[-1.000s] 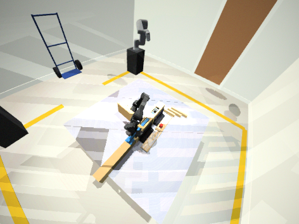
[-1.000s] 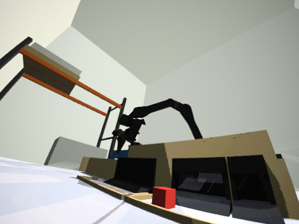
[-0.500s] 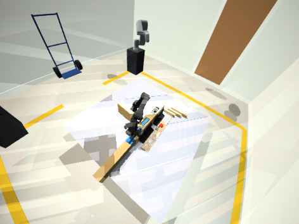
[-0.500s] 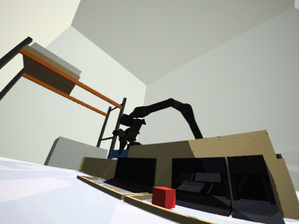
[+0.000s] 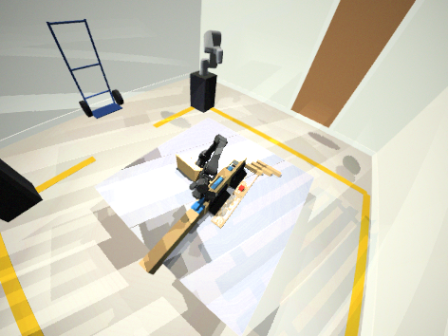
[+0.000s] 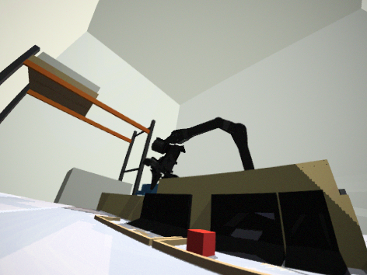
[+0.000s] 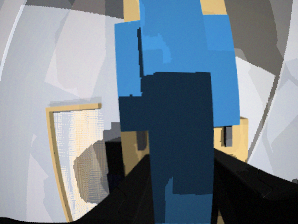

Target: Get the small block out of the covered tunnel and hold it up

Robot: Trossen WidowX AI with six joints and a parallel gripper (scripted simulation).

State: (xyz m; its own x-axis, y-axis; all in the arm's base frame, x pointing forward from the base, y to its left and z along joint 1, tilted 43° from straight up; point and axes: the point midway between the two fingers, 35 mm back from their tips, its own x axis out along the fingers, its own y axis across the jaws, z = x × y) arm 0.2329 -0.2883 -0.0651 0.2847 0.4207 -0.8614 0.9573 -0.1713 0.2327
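Observation:
The tan covered tunnel (image 5: 225, 176) (image 6: 253, 181) has dark openings along its side. Blue parts (image 5: 217, 183) show through its top. A blue handle (image 5: 197, 206) (image 6: 148, 189) (image 7: 180, 50) sticks out of its end above a long tan channel (image 5: 166, 244) (image 6: 118, 202). My gripper (image 5: 205, 195) (image 6: 156, 183) (image 7: 180, 159) points down at that end, shut on the blue handle, with one finger on each side of it in the wrist view. A red block (image 5: 241, 188) (image 6: 200, 242) sits outside, beside the tunnel. I cannot make out a block inside the tunnel.
Thin tan frames (image 5: 219, 224) (image 6: 171, 252) (image 7: 75, 106) lie along the tunnel's open side, around the red block. Several loose rods (image 5: 267, 168) lie past the tunnel's far end. A tan panel (image 5: 187, 166) stands on the other side, near the arm.

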